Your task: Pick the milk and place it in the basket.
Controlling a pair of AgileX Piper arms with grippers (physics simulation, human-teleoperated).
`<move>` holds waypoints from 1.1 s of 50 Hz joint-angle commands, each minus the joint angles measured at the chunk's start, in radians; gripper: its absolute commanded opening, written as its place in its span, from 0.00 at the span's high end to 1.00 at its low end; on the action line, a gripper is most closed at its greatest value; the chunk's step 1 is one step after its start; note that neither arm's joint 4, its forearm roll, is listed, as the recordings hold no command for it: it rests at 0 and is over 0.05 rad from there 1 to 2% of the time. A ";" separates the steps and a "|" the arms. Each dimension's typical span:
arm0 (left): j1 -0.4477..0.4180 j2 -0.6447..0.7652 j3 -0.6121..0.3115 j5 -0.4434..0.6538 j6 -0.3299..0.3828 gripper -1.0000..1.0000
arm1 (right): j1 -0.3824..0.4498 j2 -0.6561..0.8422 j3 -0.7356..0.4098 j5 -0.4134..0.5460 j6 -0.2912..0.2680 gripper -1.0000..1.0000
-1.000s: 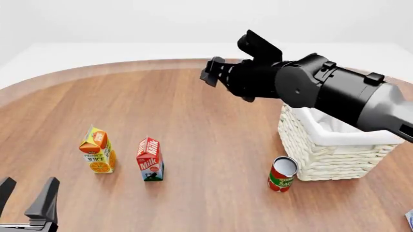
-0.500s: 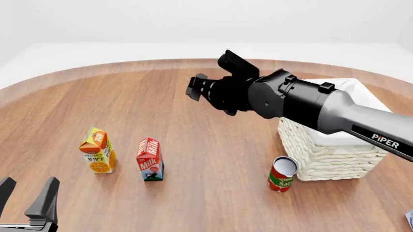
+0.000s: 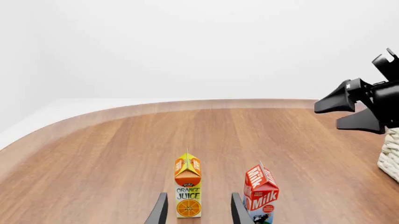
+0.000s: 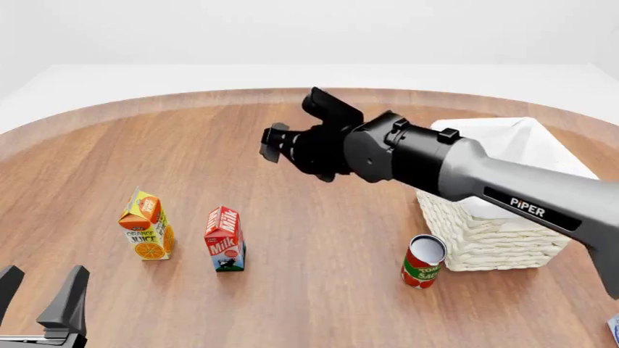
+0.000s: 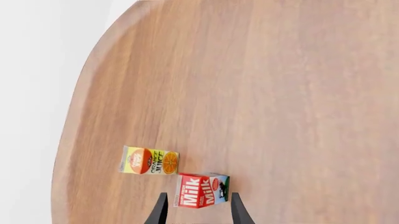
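Both pincers released; right pincer [image 4: 274,143] over bare wood, milk [image 4: 225,238] w/ juice carton [image 4: 146,225] beside.

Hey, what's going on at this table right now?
The right hand is open, holds nothing, and hangs above the table, its camera aimed down at the milk. The milk stands upright and untouched beside the orange juice carton. The basket sits at the right, a tomato sauce can in front of it. The left hand is open.
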 commanded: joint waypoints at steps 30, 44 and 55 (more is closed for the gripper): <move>0.000 0.000 0.000 0.000 0.000 0.00 | 0.060 0.146 -0.157 0.080 -0.045 0.00; 0.000 0.000 0.000 0.000 0.000 0.00 | 0.071 0.163 -0.185 0.094 -0.039 0.00; 0.000 0.000 0.000 0.000 0.000 0.00 | 0.058 0.183 -0.192 0.090 -0.038 0.00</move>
